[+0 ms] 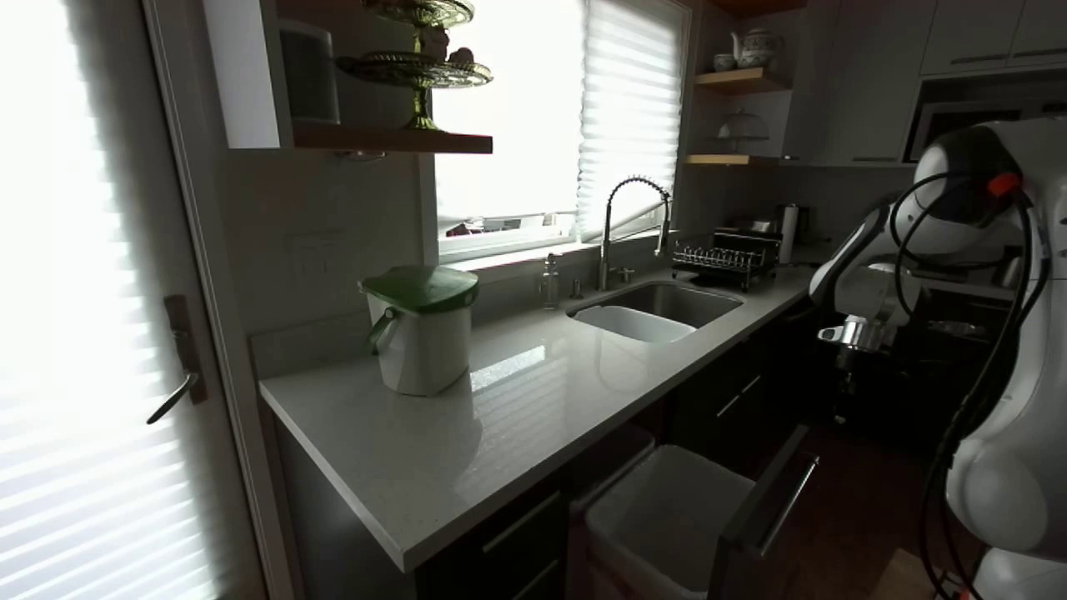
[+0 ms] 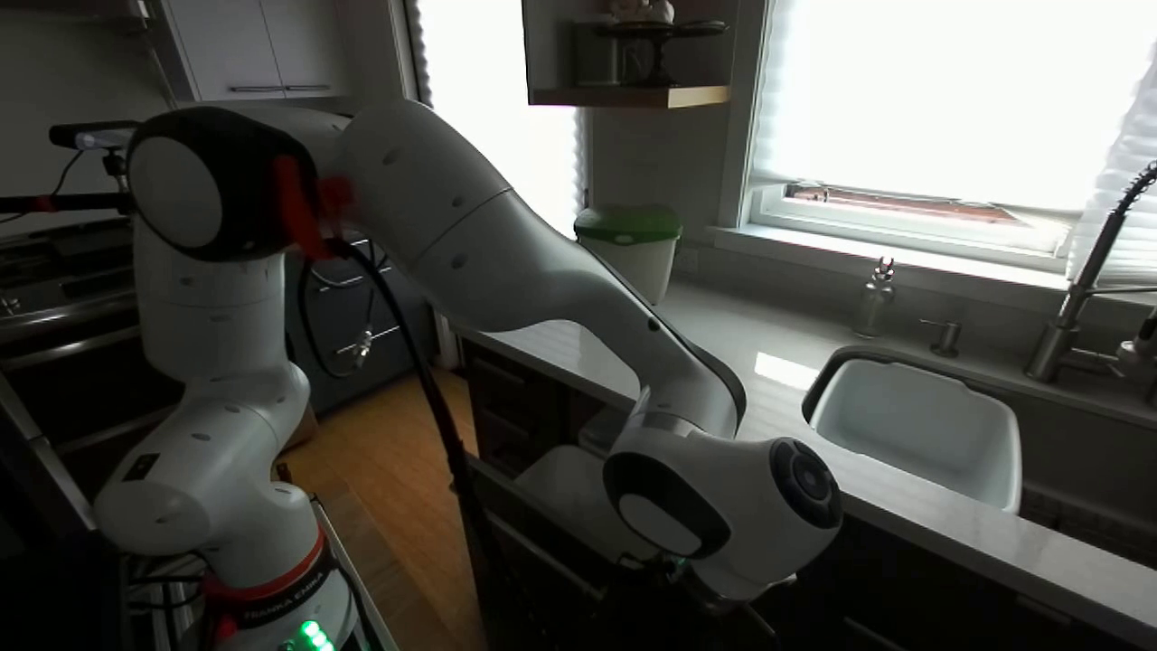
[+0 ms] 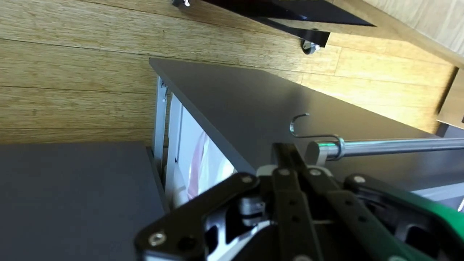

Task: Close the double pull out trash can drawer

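Plainly, the dark grey, flat-fronted pull-out trash drawer [image 1: 765, 502] stands open beneath the glossy white worktop [image 1: 500, 450], its square white plastic bin [image 1: 621, 558] exposed. Closing seems not to have begun; the step in hand looks like setting up the push.

The black jointed metal tool [image 3: 284, 150] has its two fingers together with nothing held between them, which suits a shove, so best leave it that way. The wrist view places them by a side edge of the smooth grey drawer front [image 3: 246, 108], near the end of the round silver bar handle [image 3: 398, 146]. Whether they touch that panel I cannot tell, as both exterior views are dim there.

Pushing from such a corner would likely rack the drawer sideways. Better to shift along its outer face toward the middle of the width before leaning in. Give room to the thin bent-wire metal hook [image 3: 319, 136] looped on the bar's end, since it could snag a finger. Then press level and straight toward the dark base cabinet [image 1: 483, 575], slowly, and watch that the arm's bulky white wrist [image 2: 768, 533] does not knock the worktop's edge as the panel nears home.
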{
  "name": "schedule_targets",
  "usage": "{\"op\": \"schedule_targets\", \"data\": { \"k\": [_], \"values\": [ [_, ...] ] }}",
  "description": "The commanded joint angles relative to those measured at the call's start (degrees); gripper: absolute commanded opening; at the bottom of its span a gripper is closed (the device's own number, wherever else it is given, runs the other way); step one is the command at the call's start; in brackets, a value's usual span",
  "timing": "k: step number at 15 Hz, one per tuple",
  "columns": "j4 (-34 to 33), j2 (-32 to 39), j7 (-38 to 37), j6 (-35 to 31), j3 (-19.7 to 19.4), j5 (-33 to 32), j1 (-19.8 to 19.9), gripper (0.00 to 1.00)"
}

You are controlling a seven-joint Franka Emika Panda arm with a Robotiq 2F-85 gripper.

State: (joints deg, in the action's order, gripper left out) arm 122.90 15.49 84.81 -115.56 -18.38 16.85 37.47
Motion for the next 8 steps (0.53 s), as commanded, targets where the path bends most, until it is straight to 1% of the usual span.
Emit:
{"op": "schedule_targets", "data": {
  "k": [1, 3, 8],
  "values": [
    [-0.2, 0.1, 0.0, 0.2, -0.2, 0.0, -0.2, 0.01],
    [-1.3, 1.3, -0.4, 0.9, 0.0, 0.6, -0.2, 0.00],
    [-4.5, 4.6, 0.6, 6.2, 1.1, 4.3, 0.7, 0.00]
  ]
}}
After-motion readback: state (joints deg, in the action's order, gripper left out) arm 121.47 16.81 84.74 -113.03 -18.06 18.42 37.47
